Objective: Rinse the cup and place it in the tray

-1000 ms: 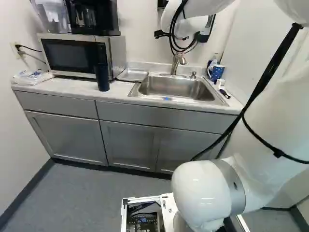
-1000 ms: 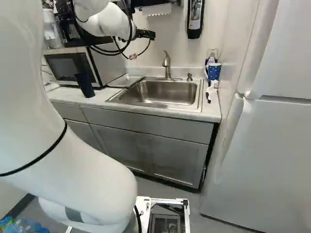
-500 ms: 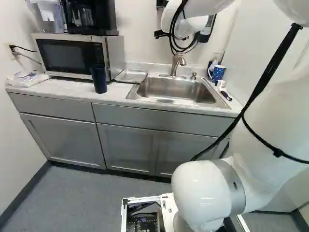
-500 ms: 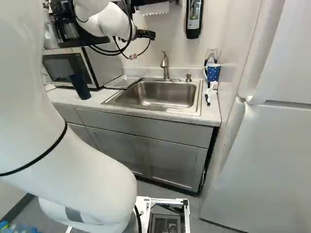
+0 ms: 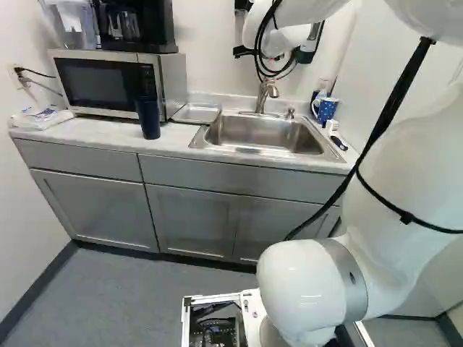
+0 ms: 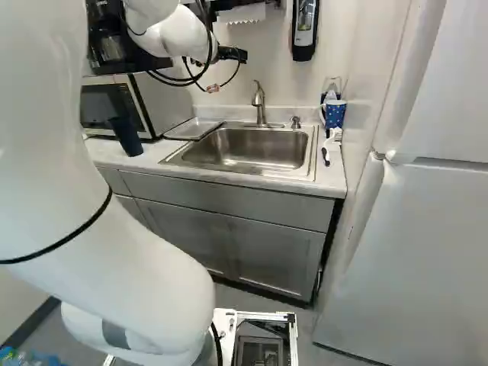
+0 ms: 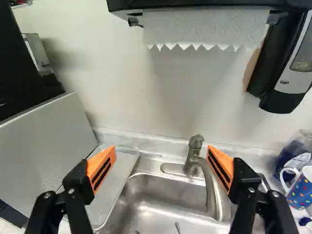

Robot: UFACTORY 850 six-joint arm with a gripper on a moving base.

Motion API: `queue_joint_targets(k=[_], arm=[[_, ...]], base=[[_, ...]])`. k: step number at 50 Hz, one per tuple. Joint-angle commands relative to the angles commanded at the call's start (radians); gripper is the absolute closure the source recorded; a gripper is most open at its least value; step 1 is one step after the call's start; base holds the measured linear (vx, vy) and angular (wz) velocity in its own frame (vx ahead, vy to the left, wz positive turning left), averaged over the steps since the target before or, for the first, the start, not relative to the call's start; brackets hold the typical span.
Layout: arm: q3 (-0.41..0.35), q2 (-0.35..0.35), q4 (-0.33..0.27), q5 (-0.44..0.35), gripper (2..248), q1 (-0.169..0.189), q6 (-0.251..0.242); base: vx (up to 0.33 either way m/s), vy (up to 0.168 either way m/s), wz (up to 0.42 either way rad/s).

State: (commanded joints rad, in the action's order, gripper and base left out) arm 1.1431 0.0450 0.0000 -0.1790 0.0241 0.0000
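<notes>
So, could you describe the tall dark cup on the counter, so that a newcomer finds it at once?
Find the microwave in the left base view. In front of its right end, by the counter's front edge, stands a tall, dark blue tumbler. It is plain and shows no handle, unlike the dotted mug right of the sink.

Microwave (image 5: pixel 99 83): upper left
Dark cup (image 5: pixel 148 118): upper left
Tray (image 5: pixel 196 113): upper middle, beside sink (image 5: pixel 264 134)
Spotted mug (image 5: pixel 327 109): upper right
Arm (image 5: pixel 412 170): right

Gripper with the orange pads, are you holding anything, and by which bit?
Nothing is held: the gripper is open, its orange pads wide apart.
</notes>
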Motion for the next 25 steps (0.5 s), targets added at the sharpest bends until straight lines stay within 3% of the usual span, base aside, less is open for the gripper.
queue_joint_targets(k=[25], arm=[[0.106,-0.106,0.0,0.08,3,0.03,0.0]], base=[[0.0,0.0,0.0]])
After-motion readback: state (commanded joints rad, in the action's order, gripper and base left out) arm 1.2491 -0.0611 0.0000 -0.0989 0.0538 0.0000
